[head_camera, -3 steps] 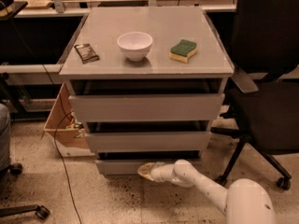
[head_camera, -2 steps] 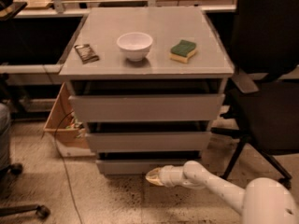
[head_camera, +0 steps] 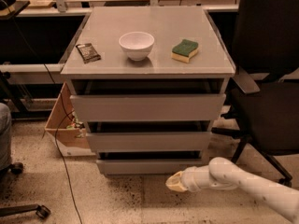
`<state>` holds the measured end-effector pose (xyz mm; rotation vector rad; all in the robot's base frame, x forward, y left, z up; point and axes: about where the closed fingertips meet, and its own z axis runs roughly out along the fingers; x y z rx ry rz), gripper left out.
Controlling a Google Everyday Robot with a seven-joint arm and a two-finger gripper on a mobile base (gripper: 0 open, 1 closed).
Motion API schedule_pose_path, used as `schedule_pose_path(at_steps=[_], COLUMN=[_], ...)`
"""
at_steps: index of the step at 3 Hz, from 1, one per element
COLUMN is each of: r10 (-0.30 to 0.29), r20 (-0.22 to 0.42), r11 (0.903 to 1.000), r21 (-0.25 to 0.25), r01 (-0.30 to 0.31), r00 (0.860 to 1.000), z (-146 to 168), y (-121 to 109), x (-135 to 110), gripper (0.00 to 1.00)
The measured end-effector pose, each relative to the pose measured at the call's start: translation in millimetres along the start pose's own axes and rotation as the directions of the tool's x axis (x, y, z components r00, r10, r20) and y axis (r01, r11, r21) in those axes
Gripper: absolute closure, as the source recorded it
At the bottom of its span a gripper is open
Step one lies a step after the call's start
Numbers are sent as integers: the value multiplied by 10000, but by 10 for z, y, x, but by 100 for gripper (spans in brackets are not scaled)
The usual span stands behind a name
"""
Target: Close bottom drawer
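Grey cabinet [head_camera: 219,64] with three drawers, seen from the front and above. We mark the bottom drawer [head_camera: 140,166] as the lowest and slimmest front, just above the speckled floor [head_camera: 117,199], with a dark gap showing along its top edge. The middle drawer [head_camera: 148,141] and top drawer [head_camera: 147,107] sit above it, each with a like gap. The gripper [head_camera: 175,181] lies low over the floor, just in front of and below the right part of the bottom front. It appears apart from the panel, and it is clenched. The white arm [head_camera: 243,183] runs from it to the lower right corner. Nothing stands between gripper and drawer. A black chair [head_camera: 273,101] crowds the cabinet's right side, a cardboard box [head_camera: 60,125] leans at its left, a cable [head_camera: 61,157] trails over the floor, and part of a second chair [head_camera: 4,139] shows at the left edge. Compared with a second ago, the gripper has shifted right and slightly away from the front, where it earlier sat nearer the panel's middle; the drawer itself looks unmoved. We count three drawers, one bowl [head_camera: 136,45], one sponge [head_camera: 185,50], one dark packet [head_camera: 88,52], one box, two chairs and one gripper.
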<state>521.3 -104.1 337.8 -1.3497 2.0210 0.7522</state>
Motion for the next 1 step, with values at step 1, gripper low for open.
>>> schedule_pose_path(at_steps=[1], r10=[132], r20=[-254], r11=[9995], r21=[275], r01=[-126], r00=[9996], z=[-556], y=[144], x=[-104], gripper=[100])
